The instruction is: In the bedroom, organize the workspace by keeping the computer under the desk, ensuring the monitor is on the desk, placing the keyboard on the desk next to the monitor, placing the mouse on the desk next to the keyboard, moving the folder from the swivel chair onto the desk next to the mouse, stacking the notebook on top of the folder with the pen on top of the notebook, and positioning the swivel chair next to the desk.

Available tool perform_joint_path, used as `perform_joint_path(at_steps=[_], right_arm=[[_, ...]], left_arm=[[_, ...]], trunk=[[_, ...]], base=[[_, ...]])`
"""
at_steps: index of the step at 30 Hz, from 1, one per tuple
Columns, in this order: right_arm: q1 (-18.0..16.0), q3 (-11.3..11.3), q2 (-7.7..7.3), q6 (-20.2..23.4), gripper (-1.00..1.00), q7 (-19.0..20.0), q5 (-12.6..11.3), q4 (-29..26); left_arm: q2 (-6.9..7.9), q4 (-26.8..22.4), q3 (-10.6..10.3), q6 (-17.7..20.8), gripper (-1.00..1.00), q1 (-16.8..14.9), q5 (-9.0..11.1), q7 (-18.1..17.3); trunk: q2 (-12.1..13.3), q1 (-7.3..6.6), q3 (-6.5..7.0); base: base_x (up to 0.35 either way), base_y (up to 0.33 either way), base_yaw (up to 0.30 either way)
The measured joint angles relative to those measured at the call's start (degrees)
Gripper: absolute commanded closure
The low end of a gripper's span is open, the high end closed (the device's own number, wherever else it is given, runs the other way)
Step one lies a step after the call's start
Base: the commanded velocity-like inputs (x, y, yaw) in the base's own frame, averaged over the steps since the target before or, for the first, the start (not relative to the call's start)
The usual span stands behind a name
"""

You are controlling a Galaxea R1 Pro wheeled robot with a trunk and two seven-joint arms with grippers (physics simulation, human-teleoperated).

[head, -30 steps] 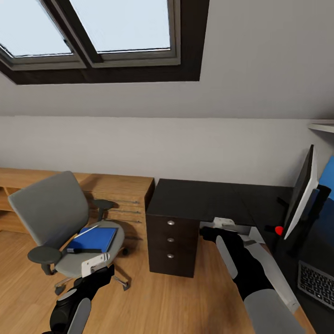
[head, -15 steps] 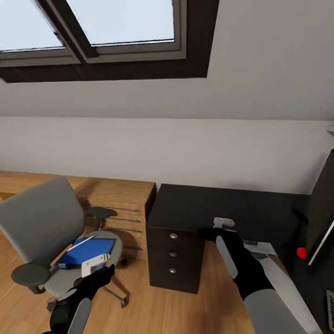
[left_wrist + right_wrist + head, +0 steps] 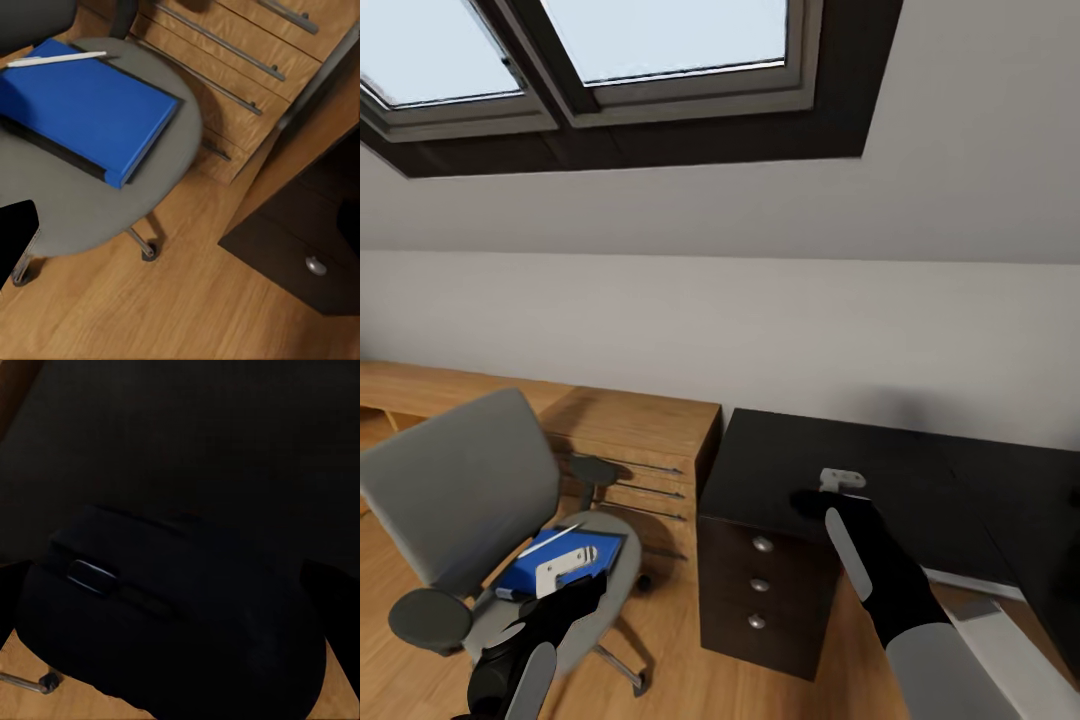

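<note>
Mouse [image 3: 169, 619], black, clamped in right gripper [image 3: 830, 492] over the desk [image 3: 840, 455]; left gripper [image 3: 565, 572], closure indeterminable, near folder [image 3: 82, 112] beside desk; risk: mouse slipping floorward if grip loosens.

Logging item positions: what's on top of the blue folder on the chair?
A white pen lies on the blue folder, near one edge. Anything beneath the folder is hidden against the chair seat.

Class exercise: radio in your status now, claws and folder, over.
Right claw shut on mouse, above desk. Left claw state unclear. Blue folder on swivel chair, pen on it.
</note>
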Motion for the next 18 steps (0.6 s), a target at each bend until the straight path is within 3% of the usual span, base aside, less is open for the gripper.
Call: perform_joint_path(at_steps=[12,18], right_arm=[[0.0,1.0,0.26,-0.1,1.0,0.1,-0.1,2.1],[0.0,2.3,1.38,-3.4,1.0,0.1,0.0,5.3]], left_arm=[[0.0,0.0,0.0,0.0,-1.0,0.0,0.3,-0.1],[-0.01,0.0,-0.2,0.1,-1.0,0.0,0.3,-0.2]], trunk=[[0.0,0.01,0.0],[0.0,0.01,0.0]], base=[[0.164,0.0,0.202],[0.141,0.0,0.208]])
